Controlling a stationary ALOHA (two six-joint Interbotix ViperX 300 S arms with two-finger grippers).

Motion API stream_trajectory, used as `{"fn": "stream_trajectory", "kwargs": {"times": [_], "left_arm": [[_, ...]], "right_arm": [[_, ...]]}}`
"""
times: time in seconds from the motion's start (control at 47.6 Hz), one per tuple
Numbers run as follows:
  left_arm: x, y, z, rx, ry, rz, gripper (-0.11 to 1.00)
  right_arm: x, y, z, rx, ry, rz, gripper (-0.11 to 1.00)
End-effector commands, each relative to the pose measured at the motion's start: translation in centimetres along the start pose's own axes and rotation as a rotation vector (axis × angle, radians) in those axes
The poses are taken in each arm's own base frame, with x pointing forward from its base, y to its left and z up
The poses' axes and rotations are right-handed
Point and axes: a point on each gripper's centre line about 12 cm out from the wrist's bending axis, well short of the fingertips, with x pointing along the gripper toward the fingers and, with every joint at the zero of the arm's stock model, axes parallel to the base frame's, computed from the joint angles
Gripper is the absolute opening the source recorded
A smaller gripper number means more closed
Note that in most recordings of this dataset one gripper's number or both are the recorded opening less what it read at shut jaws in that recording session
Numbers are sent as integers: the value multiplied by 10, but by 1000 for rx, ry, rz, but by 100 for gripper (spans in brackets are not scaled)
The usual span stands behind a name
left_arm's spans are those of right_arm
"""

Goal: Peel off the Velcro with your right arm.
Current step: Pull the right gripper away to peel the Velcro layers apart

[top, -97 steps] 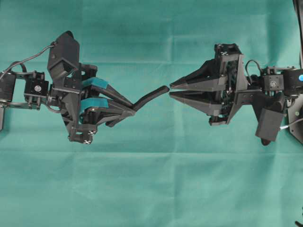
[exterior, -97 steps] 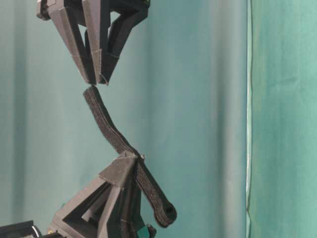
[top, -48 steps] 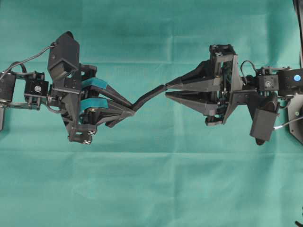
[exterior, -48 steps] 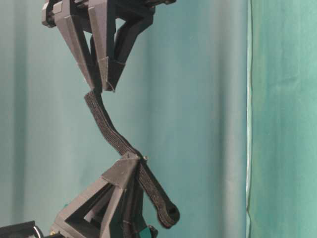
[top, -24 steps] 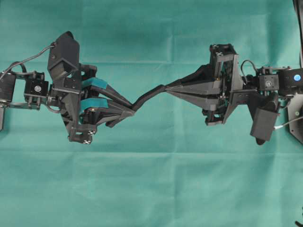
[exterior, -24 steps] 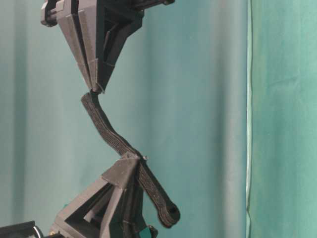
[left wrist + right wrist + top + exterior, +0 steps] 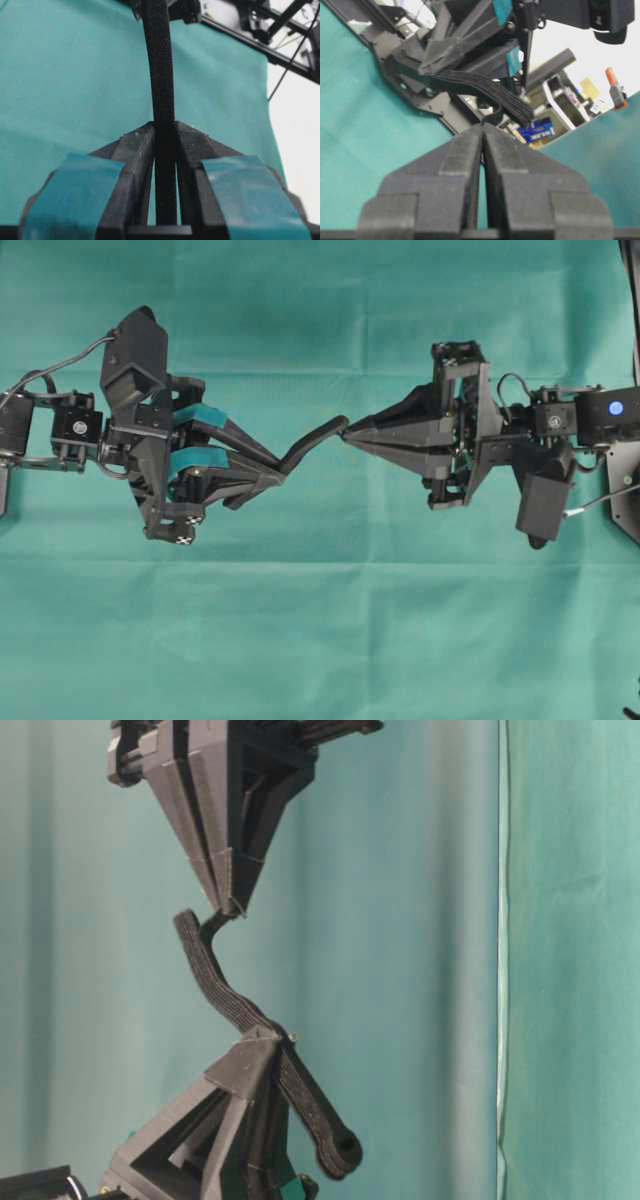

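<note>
The only writing in view sits on a small blue box (image 7: 538, 134) far behind the arms in the right wrist view; its white letters are too blurred to read.

The left arm (image 7: 60, 428) reaches in level from the left edge of the overhead view, its gripper (image 7: 268, 466) pointing right. Teal tape (image 7: 72, 192) covers the outer faces of both fingers. The jaws are drawn narrow and clamp the Velcro (image 7: 312, 442) between their tips; in the left wrist view the strip (image 7: 161, 90) passes straight between the two fingers and runs on up and away from the camera.

The right arm (image 7: 570, 420) comes in from the right edge, its gripper (image 7: 347, 435) pointing left at the other. Its plain dark grey fingers (image 7: 222, 840) are pressed together into one point, and that point pinches a thin layer at the free end of the strip.

The Velcro (image 7: 255, 1050) is a narrow black strip with a rough, fuzzy face, hanging in the air between the two grippers above the green cloth (image 7: 320, 640). In the table-level view it bends in a shallow S. At its upper end one thin layer curls away from the thicker part and into the right gripper's tips. Its lower end, past the left gripper, is rounded with a small hole in it.
</note>
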Motion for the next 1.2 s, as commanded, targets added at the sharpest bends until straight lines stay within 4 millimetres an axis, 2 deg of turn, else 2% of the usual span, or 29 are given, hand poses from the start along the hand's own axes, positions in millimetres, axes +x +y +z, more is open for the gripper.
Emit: {"fn": "stream_trajectory", "kwargs": {"times": [0.0,0.441,1.176], "left_arm": [[-1,-2,7,1,-28,-10,10],[-1,-3,8,-1,-33,-12,10],[-1,-4,10,-1,-51,-21,10]], "right_arm": [[4,-5,8,-1,-29,-15,-10],[6,1,10,4,-34,1,-10],[14,21,9,15,-34,60,-10]]}}
